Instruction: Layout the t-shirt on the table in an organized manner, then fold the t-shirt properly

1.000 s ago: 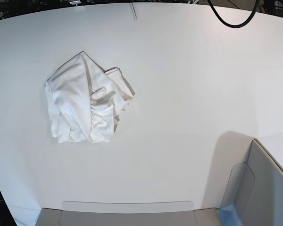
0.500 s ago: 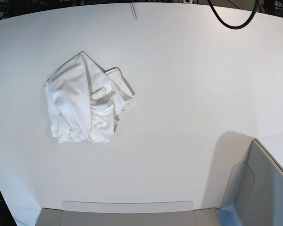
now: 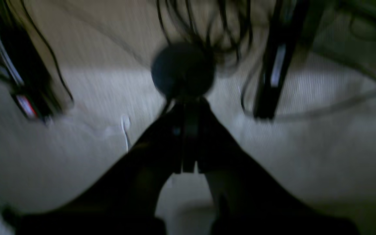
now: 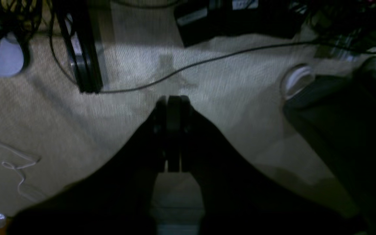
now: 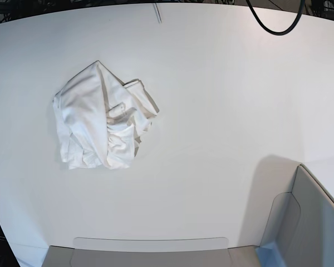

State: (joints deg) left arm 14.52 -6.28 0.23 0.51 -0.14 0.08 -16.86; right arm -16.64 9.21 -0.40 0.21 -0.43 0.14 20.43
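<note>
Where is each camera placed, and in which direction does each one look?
Base: above, looking down at the crumpled t-shirt on the table; no arm shows.
Left wrist: behind the shut left gripper, facing blurred floor and cables.
Right wrist: behind the shut right gripper, facing carpet and cables.
Shared: both wrist views show floor, not the table.

Floor down there is beige carpet, pretty dim, with a black cable snaking across it, a thin white cord off to one side, a black frame leg standing on it, and a grey-white bin up by the near corner.
</note>
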